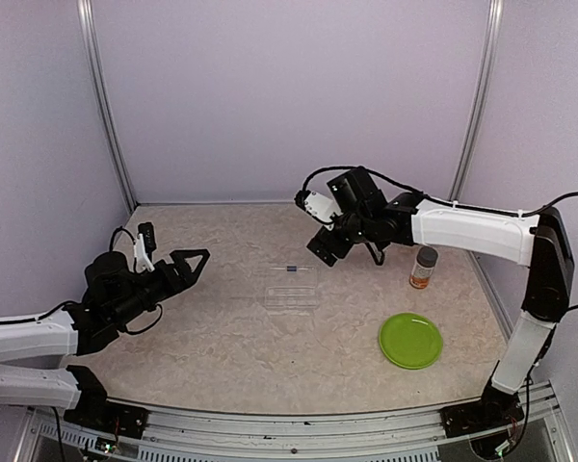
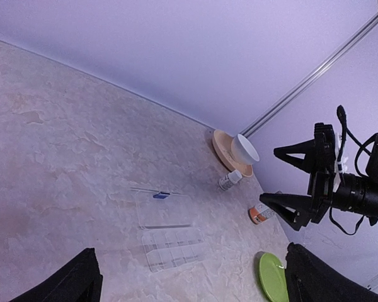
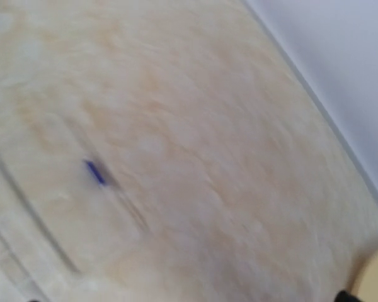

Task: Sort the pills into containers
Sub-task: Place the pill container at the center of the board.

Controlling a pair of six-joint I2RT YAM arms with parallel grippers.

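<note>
Pill-sorting rig: the clear organiser (image 1: 291, 294) lies flat near the middle of the surface (image 1: 222, 337). It sits between the left gripper (image 1: 193, 265) and the right gripper (image 2: 288, 179), and neither touches it.

Against the mottled top it is nearly see-through, so its outline is faint from above. The left wrist view shows rows of square compartments, but whether they hold anything cannot be told. A small blue mark (image 2: 160, 195) sits at its far edge.

The right wrist view is smeared by blur. The blue mark, faint clear edges at lower left and a tan rim in the lower right corner come through, and that gripper's own fingers barely show there.

The left gripper hovers wide open to the left of the organiser, its fingers cut off by the bottom edge of its own camera. The right gripper hangs above the surface beyond the organiser's far right end, jaws spread wide and holding nothing. From the left wrist it half hides the amber bottle (image 2: 258, 216).

From above, the right arm (image 1: 462, 226) covers the far right corner. There the left wrist view shows a white bowl (image 2: 244, 148) on a tan plate (image 2: 222, 151), with a white bottle (image 2: 229, 181) beside them. A green plate (image 1: 410, 340) lies at the right front, well apart from the organiser.

Bare surface runs all around the organiser, and walls (image 1: 289, 96) close three sides.
</note>
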